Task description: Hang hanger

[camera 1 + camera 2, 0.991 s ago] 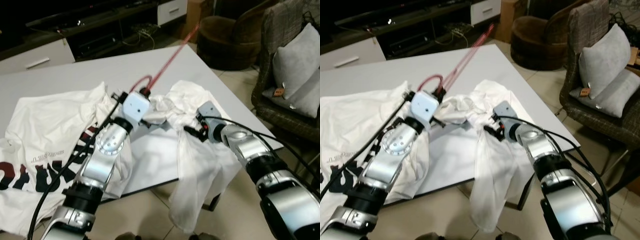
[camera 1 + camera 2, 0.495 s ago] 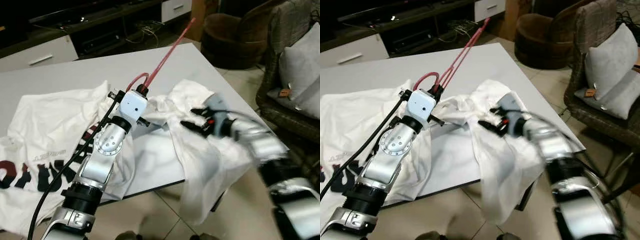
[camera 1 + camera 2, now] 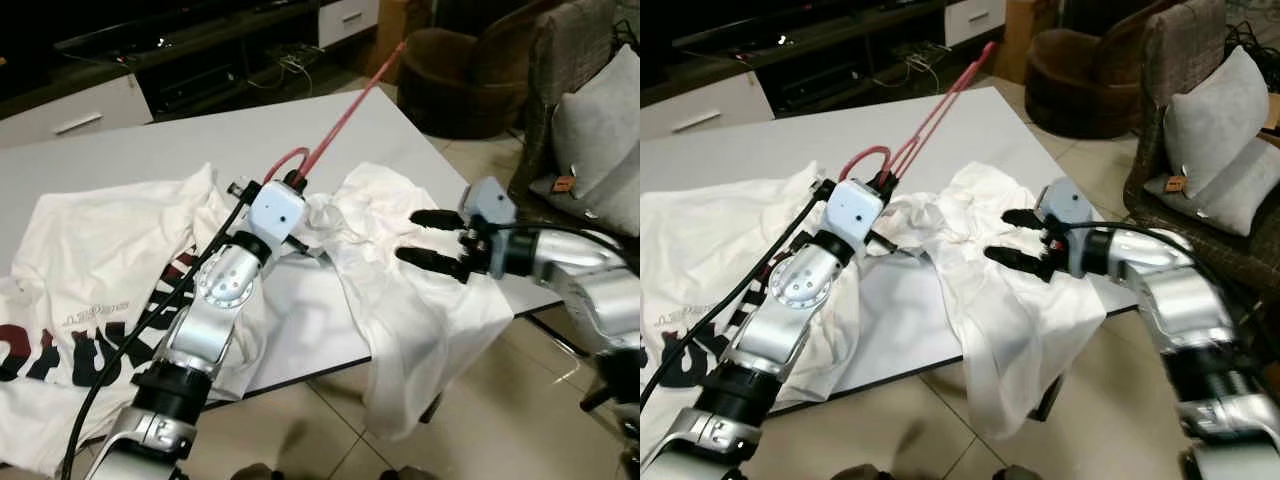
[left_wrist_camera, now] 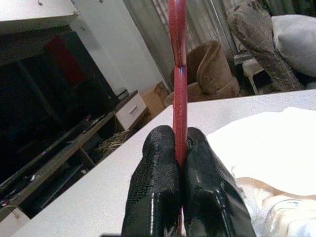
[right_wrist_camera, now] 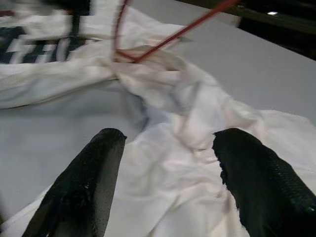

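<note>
Left gripper (image 4: 178,163) at frame centre, fingers clamped tight on red hanger (image 3: 345,115), which slanted toward upper right over white table (image 3: 150,160). My right gripper (image 3: 428,238) at centre right, fingers spread wide, holding nothing, hovering above white shirt (image 3: 420,310) draped off table edge.

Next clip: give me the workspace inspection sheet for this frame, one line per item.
Surface: white table, mostly bare at the far side.
Job's things: red hanger pinched in the left gripper, angled up over the table; white T-shirt crumpled, one part hanging off the near edge.
Clutter: printed white shirt spread at the robot's left.
Grippers: left shut on the hanger; right gripper open above the T-shirt.
Cables: black cable along the left arm.
Surroundings: brown armchair, wicker chair with grey cushion, TV cabinet.
</note>
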Robot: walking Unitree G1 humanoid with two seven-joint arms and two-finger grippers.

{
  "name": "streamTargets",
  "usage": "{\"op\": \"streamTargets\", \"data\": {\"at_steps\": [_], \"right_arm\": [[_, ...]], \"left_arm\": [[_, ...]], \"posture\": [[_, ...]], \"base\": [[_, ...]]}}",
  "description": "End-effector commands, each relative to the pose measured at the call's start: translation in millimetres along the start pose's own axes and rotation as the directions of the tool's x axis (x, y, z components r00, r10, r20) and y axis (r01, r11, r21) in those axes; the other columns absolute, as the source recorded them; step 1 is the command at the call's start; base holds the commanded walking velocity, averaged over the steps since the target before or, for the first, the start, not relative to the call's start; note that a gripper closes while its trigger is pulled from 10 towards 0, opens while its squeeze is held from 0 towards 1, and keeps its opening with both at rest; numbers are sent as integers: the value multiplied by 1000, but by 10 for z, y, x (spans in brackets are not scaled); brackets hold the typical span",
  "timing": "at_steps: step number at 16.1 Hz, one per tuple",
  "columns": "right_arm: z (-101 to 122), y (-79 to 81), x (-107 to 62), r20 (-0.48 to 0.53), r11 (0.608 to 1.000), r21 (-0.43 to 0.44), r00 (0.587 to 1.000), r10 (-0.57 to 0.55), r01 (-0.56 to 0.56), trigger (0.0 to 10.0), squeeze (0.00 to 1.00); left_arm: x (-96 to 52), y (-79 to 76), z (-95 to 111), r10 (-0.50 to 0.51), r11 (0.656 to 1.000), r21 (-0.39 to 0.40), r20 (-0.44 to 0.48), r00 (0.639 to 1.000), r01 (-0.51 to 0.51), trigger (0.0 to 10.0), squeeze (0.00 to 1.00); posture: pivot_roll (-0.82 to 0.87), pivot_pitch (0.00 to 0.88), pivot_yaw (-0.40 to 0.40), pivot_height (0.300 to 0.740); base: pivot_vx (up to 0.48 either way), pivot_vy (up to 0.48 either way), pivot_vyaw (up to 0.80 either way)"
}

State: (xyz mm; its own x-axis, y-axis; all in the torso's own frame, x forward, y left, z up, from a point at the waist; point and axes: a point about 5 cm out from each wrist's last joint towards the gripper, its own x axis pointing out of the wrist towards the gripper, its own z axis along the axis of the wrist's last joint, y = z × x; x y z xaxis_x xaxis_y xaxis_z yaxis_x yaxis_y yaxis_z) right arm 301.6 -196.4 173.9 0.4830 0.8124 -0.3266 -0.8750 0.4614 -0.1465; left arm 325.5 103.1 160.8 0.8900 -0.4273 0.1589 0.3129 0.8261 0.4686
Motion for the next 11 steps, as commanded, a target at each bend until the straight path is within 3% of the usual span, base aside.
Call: {"op": "streamTargets", "data": {"at_steps": [1, 5, 10, 11], "right_arm": [[63, 36, -106, 21, 999, 0, 999, 38, -38, 10000, 0], [65, 277, -320, -7, 978, 19, 978, 210, -209, 10000, 0], [-15, 572, -335, -9, 927, 74, 929, 370, -369, 10000, 0], [-48, 716, -320, 5, 896, 115, 902, 432, -429, 10000, 0]], "left_arm": [[-2, 22, -20, -9, 1000, 14, -9, 1000, 9, 10000, 0], [-11, 9, -40, -20, 1000, 16, -13, 1000, 20, 10000, 0], [-7, -4, -39, -33, 999, 19, -12, 999, 33, 10000, 0], [-10, 2, -42, -35, 999, 20, -13, 999, 35, 10000, 0]], "posture": [[-87, 0, 80, 736], [-90, 0, 82, 736], [-87, 0, 83, 736], [-84, 0, 84, 736]], "base": [[0, 0, 0], [0, 0, 0], [0, 0, 0], [0, 0, 0]]}}
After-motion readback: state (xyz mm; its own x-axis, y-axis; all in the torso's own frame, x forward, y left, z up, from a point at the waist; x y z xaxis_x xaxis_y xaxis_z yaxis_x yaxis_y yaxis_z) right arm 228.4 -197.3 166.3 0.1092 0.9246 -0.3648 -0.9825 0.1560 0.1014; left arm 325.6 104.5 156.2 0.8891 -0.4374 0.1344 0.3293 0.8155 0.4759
